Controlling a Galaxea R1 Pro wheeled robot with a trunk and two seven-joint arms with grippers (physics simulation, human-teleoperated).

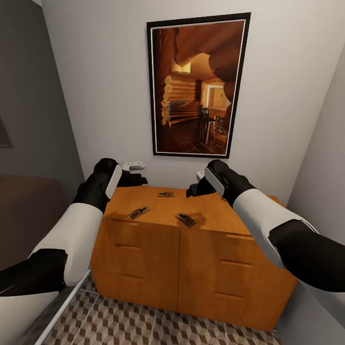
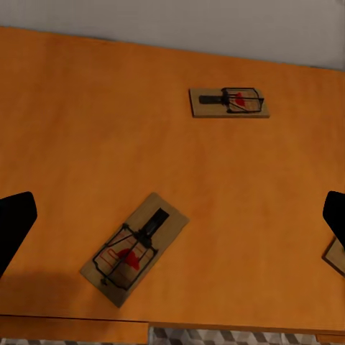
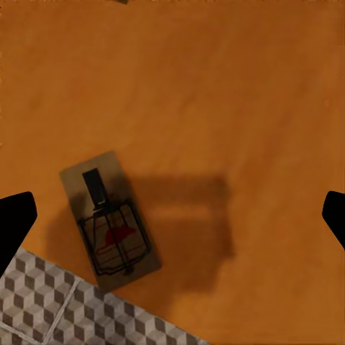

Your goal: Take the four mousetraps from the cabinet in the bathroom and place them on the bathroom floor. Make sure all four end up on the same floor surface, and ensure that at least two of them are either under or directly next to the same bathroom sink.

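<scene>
Head view: both arms reach forward over the low orange-brown wooden cabinet (image 1: pixel 191 249), forearms white, wrists and hands black. Left gripper (image 1: pixel 136 180) hangs above the cabinet top's back left corner; right gripper (image 1: pixel 195 189) hangs above the back of the top, right of centre. Neither touches anything. Three small flat brown wooden mousetraps lie on the top: one (image 1: pixel 139 212) below and just ahead of the left gripper, one (image 1: pixel 166 194) between the two grippers near the wall, one (image 1: pixel 185 219) below the right gripper, toward the front edge. A dark-framed picture of a log interior (image 1: pixel 197 85) hangs on the white wall behind. Cube-patterned tile floor (image 1: pixel 143 326) lies at the cabinet's foot.

Left wrist view: black fingertips (image 2: pixel 14 223) show at both picture edges, set wide apart, nothing between them. One mousetrap (image 2: pixel 134 248) lies angled between the fingers; another (image 2: pixel 228 102) lies beyond it near the wall.

Right wrist view: fingertips (image 3: pixel 16 219) again spread wide, holding nothing. A mousetrap (image 3: pixel 109 221) lies beneath, nearer one finger, at the cabinet's front edge, with floor tiles (image 3: pixel 57 309) past it.
</scene>
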